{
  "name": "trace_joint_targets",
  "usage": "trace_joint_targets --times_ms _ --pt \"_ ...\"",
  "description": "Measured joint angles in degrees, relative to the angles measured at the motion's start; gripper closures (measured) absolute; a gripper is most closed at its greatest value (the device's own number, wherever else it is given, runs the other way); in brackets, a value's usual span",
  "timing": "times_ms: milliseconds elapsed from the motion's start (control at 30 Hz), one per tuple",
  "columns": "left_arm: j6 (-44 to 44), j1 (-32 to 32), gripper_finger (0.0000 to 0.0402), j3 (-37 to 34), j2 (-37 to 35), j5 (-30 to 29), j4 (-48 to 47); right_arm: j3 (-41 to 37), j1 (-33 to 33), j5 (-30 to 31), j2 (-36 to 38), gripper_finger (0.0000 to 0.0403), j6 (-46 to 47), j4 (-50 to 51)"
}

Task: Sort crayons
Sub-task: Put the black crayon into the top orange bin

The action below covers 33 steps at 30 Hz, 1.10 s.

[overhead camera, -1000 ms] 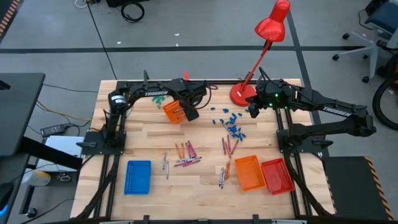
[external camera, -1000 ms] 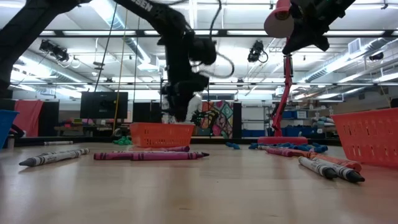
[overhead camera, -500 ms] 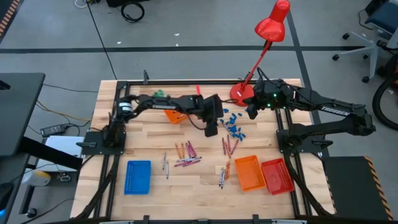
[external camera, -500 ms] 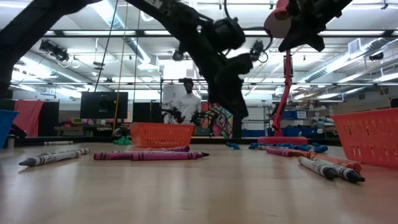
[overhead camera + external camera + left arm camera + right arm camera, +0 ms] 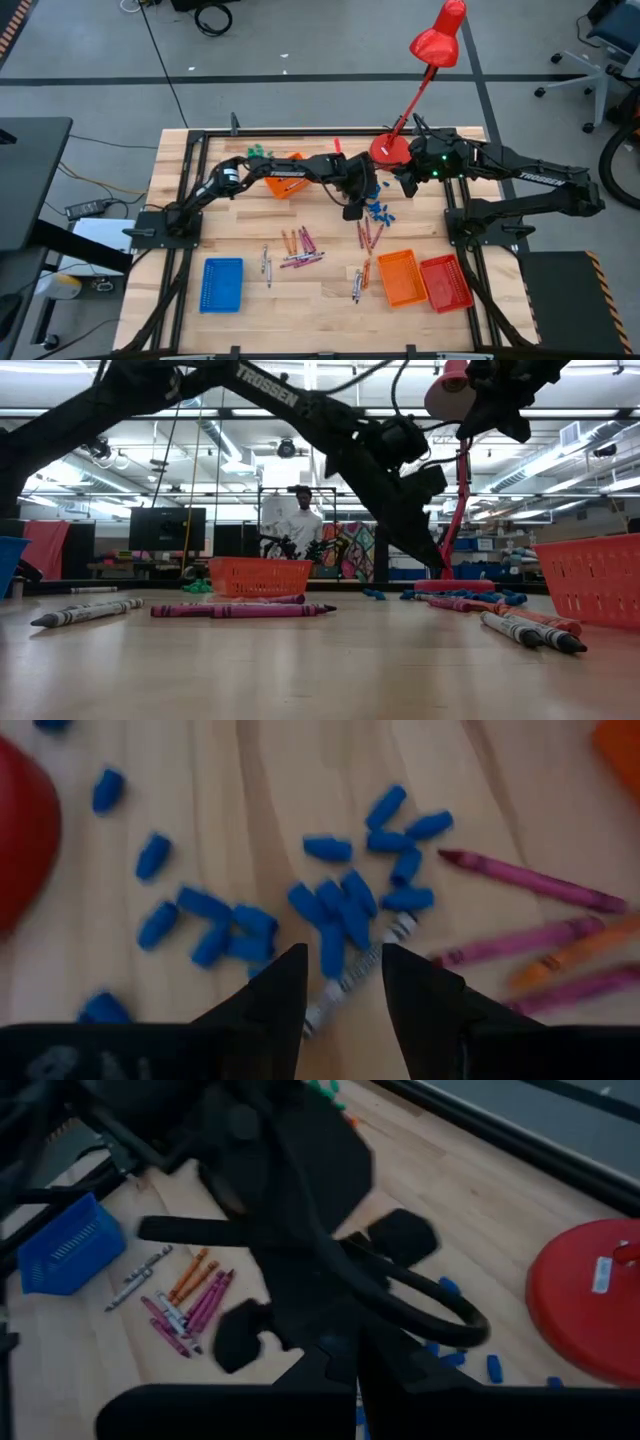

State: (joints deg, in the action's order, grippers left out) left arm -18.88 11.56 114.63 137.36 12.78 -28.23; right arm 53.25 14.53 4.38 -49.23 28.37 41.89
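Crayons lie in loose groups on the wooden table: one at mid-table (image 5: pixel 300 245), one nearer the right (image 5: pixel 368 235), a few by the orange tray (image 5: pixel 358 285). My left gripper (image 5: pixel 342 965) is open and slants down over a scatter of small blue pieces (image 5: pixel 335 905). A grey-white crayon (image 5: pixel 355 978) lies flat on the wood in line with the gap between its fingers, and I see no touch. In the high view the left gripper (image 5: pixel 358 208) reaches to the table's middle. My right gripper (image 5: pixel 408 180) hangs shut and raised beside the lamp base.
An orange tray (image 5: pixel 281 182) stands at the far middle, a blue tray (image 5: pixel 222 283) near left, and an orange tray (image 5: pixel 400 277) and a red tray (image 5: pixel 446 282) near right. A red lamp's base (image 5: pixel 388 150) stands far right. Magenta crayons (image 5: pixel 520 880) lie past the blue pieces.
My left gripper has swung from over the far orange tray toward the table's right and come down, rolling its wrist, and now stands above the blue pieces. Its fingers have kept the same gap. The right arm has stayed where it was.
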Motion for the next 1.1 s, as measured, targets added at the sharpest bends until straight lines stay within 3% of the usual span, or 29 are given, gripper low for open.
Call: trace_joint_targets --times_ms 300,767,1100 --pt "-3.74 0.81 0.026 -0.11 3.86 1.7 -0.39 0.0 -1.69 0.05 1.38 0.0395 1.06 2.01" --pt "-6.78 0.44 0.0263 0.22 3.88 1.6 -7.7 0.0 -1.91 0.63 1.66 0.0395 0.42 3.32" --pt "-5.45 -0.88 0.0385 0.09 3.98 -1.39 -8.94 0.0 -1.88 0.68 1.66 0.0395 0.4 3.27"
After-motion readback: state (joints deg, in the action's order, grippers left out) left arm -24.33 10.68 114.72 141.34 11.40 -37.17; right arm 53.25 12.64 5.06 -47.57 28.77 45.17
